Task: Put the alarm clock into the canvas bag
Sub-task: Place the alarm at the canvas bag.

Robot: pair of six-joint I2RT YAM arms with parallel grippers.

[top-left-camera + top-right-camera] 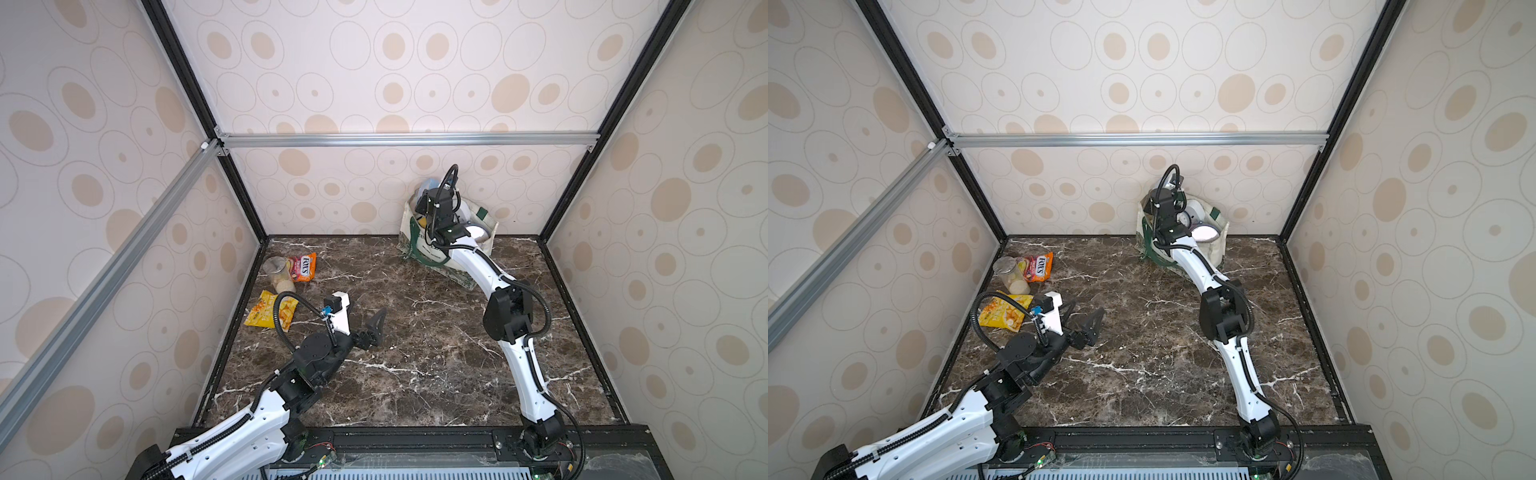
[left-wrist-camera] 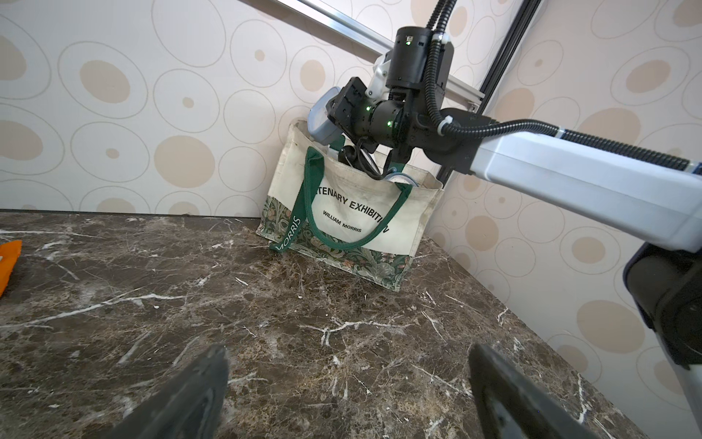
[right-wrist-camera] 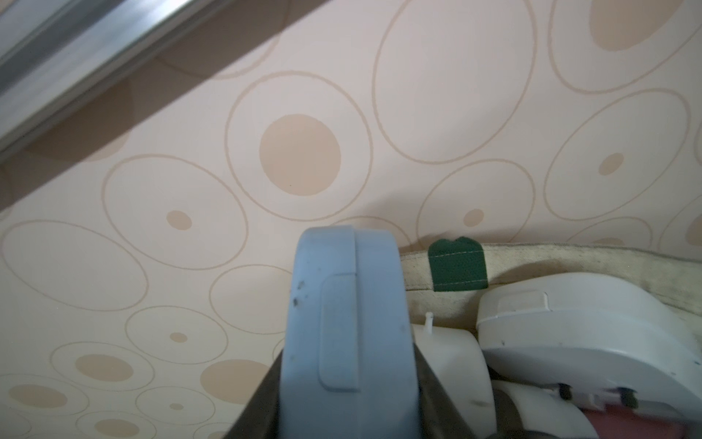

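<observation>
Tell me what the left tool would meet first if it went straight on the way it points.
Probably the canvas bag, which the open left tool faces across the table. If the tool tilts downward, the table may come first; depth is unclear.

White-shelled robot arms, black joints
Ribbed black cable hoses follow the left arm and right arm; small green lights dot the right wrist.

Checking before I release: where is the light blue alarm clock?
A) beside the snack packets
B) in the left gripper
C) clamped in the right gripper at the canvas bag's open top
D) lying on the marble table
C: the right wrist view shows the light blue alarm clock clamped in the right gripper by the canvas bag rim; the left gripper is open and empty.
</observation>
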